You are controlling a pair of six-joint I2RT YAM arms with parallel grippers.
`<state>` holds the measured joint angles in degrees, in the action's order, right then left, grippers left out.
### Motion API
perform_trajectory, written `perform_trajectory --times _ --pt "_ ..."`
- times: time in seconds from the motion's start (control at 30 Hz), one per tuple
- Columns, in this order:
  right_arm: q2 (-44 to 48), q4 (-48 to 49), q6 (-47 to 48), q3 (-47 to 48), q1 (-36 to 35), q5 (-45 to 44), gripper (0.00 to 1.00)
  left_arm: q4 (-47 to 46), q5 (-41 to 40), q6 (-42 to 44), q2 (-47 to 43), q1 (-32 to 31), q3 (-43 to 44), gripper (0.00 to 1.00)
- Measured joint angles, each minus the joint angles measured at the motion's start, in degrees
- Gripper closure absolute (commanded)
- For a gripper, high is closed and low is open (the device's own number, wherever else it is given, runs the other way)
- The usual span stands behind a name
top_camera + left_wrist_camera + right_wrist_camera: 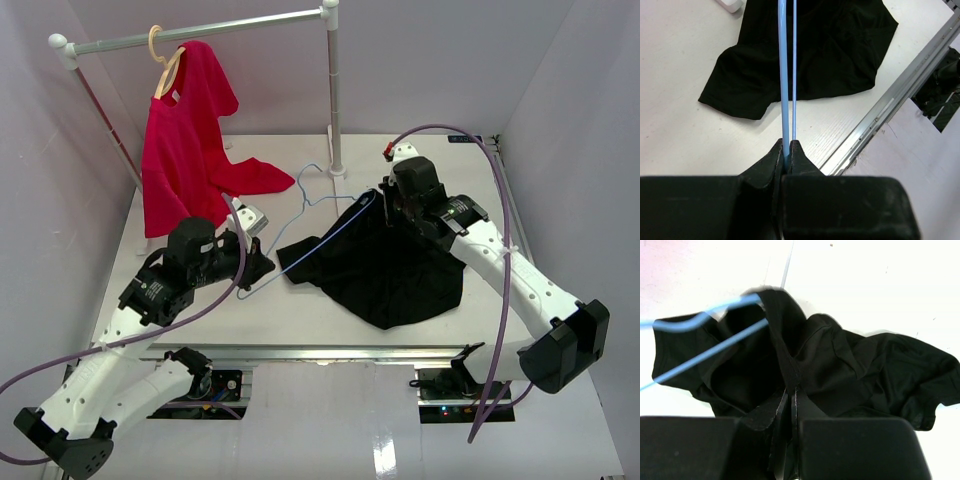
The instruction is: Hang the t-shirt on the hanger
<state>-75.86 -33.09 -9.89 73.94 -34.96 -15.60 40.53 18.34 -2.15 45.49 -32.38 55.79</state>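
Observation:
The black t-shirt [385,270] lies crumpled on the white table, right of centre. The light-blue wire hanger [318,225] runs from the left gripper toward the shirt's raised collar, its hook at the back near the pole. My left gripper [262,268] is shut on the hanger's near end; the wire [784,75] leaves its closed jaws. My right gripper [383,205] is shut on the shirt's collar edge [785,340] and lifts it. One hanger arm [705,352] enters the opened neck hole of the t-shirt [865,365].
A red shirt [185,140] hangs on a wooden hanger [165,62] from the white rack rail [200,35]. The rack's upright pole [333,100] stands just behind the hanger hook. A metal rail [310,352] marks the table's front edge.

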Motion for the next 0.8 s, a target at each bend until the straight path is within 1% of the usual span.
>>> perform_trajectory --times 0.13,0.33,0.63,0.8 --pt "-1.05 -0.12 0.00 1.66 0.01 -0.83 0.92 -0.33 1.91 -0.02 0.65 0.00 -0.30 1.00" --pt "-3.29 -0.41 0.39 4.60 0.02 -2.24 0.92 -0.19 2.06 -0.02 0.68 0.00 -1.03 1.00" --pt "-3.82 -0.67 1.38 4.71 0.02 -2.44 0.92 -0.25 2.41 -0.02 1.88 0.00 -1.03 1.00" --pt "-3.91 -0.73 1.62 4.78 0.02 -3.15 0.92 -0.23 2.72 0.00 0.85 0.00 -1.05 1.00"
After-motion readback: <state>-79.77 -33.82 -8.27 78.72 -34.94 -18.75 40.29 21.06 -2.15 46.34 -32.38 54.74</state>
